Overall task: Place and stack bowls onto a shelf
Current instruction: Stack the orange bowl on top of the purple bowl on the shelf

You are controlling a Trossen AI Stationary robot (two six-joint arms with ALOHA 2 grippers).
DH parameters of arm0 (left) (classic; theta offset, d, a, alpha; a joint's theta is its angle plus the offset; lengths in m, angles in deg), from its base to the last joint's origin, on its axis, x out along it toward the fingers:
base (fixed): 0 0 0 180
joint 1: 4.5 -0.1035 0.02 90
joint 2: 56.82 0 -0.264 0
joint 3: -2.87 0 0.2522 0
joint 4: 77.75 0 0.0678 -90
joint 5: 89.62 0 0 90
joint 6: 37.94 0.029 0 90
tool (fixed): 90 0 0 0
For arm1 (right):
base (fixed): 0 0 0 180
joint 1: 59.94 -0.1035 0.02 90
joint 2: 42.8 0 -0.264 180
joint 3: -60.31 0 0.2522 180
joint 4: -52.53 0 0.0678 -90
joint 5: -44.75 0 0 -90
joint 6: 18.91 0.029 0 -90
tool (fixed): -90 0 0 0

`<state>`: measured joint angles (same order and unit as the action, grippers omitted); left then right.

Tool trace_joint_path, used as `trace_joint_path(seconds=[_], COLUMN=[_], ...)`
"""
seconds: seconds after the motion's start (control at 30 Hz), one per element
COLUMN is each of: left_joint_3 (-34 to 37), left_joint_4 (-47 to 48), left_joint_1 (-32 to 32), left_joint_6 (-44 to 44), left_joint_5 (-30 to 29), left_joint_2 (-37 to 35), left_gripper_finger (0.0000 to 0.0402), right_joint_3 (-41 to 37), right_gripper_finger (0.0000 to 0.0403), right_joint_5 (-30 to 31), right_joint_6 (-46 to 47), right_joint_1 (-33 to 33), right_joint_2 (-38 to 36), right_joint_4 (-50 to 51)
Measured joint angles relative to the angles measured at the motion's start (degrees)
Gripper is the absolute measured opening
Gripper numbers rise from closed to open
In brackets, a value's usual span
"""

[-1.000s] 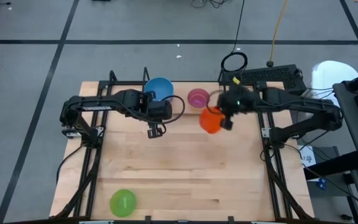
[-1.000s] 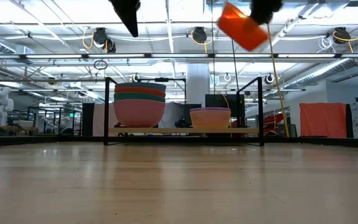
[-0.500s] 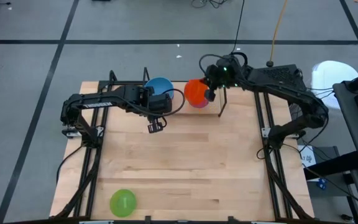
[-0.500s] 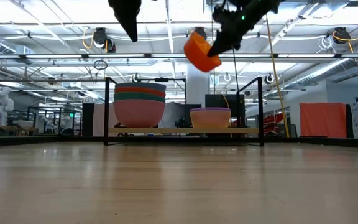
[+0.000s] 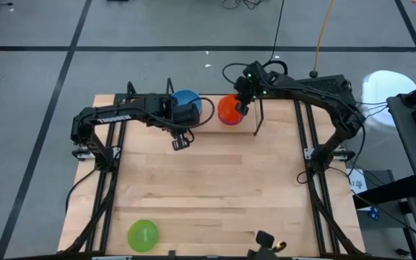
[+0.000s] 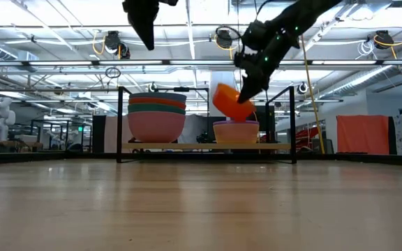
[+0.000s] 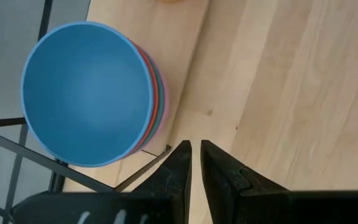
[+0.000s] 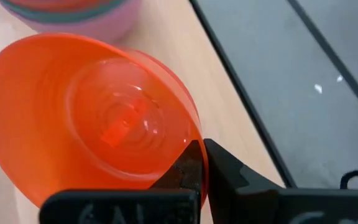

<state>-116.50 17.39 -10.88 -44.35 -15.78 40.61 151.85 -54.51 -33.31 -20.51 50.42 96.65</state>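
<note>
My right gripper (image 5: 241, 108) is shut on an orange-red bowl (image 5: 229, 110), which hangs tilted just over a short stack with a purple rim (image 6: 236, 130) on the shelf's right part. A taller stack with a blue bowl on top (image 5: 185, 103) stands on the shelf's left part; it also shows in the left wrist view (image 7: 89, 93). My left gripper (image 7: 194, 149) is shut and empty, high above the table just on the near side of that stack. A green bowl (image 5: 142, 235) rests on the table near the front left corner. My right gripper pinches the orange-red bowl's rim (image 8: 188, 140) between its two fingers, on the side toward the table's right. The fingers come slanting down from the right. The bowl is lifted and tilted (image 6: 232, 103), its lowest part close over the purple-rimmed stack; whether they touch cannot be told.
The shelf's black rods (image 5: 131, 92) stand along the table's far edge. A small dark object (image 5: 266, 242) shows at the table's front edge. Bare wood (image 5: 215, 188) lies between the shelf and the green bowl.
My right gripper has carried the orange-red bowl toward the table's far edge and left, then down, from high above the table to just over the purple-rimmed stack; the bowl stays tilted. My left gripper has drifted slightly toward the far edge.
</note>
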Motion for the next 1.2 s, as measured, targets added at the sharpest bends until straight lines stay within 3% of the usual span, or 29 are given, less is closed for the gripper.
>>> trace_joint_path(seconds=[0.53,0.93,1.2], left_joint_3=[0.00,0.00,0.00], left_joint_4=[1.39,1.84,2.16], left_joint_1=[-0.85,-0.85,-0.85], left_joint_6=[0.02,-0.09,-0.07], left_joint_5=[1.33,1.33,1.31], left_joint_2=[0.00,0.00,0.00], left_gripper_finger=[0.0042,0.0042,0.0042], right_joint_3=[-0.04,-0.04,-0.04], right_gripper_finger=[0.0011,0.0108,0.0153], right_joint_5=[0.04,0.46,0.64], right_joint_6=[-3.10,-7.09,-7.75], right_joint_1=[1.52,0.83,-0.89], right_joint_2=[6.48,6.45,0.86], right_joint_4=[1.54,-0.39,-0.30])
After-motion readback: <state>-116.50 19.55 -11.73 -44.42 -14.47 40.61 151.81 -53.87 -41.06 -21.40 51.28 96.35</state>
